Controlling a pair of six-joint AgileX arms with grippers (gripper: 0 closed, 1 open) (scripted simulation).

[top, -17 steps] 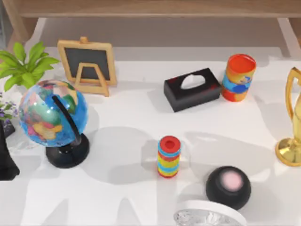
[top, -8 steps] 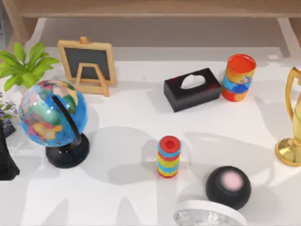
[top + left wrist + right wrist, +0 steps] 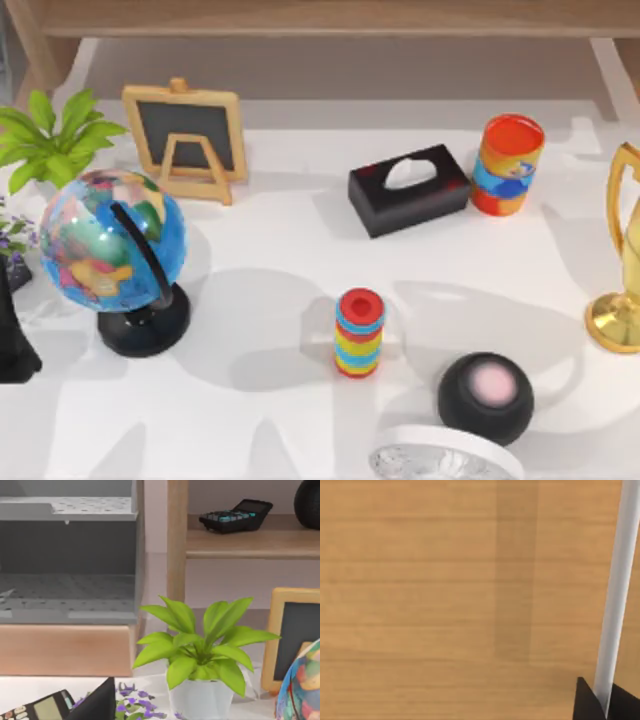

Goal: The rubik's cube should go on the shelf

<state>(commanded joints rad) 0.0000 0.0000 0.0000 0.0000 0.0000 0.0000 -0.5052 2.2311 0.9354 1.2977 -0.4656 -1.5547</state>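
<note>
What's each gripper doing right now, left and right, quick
Left gripper: cannot be told; its wrist camera faces the potted plant and the shelf.
Right gripper: cannot be told; its wrist camera faces a wooden surface.

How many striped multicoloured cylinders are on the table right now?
2: the small striped cylinder near the table's middle, and the bigger striped cylinder farther back on the right, beside the black tissue box. Others may be hidden.

Left arm (image 3: 10, 335): a matte black, flat-sided piece with a slanted edge, cut off by the lower left border of the top view. Left tool (image 3: 97, 705), left wrist view: a plain black wedge rising to a sharp corner. Right tool (image 3: 590, 705), right wrist view: two black angular pieces, uniformly dark.
</note>
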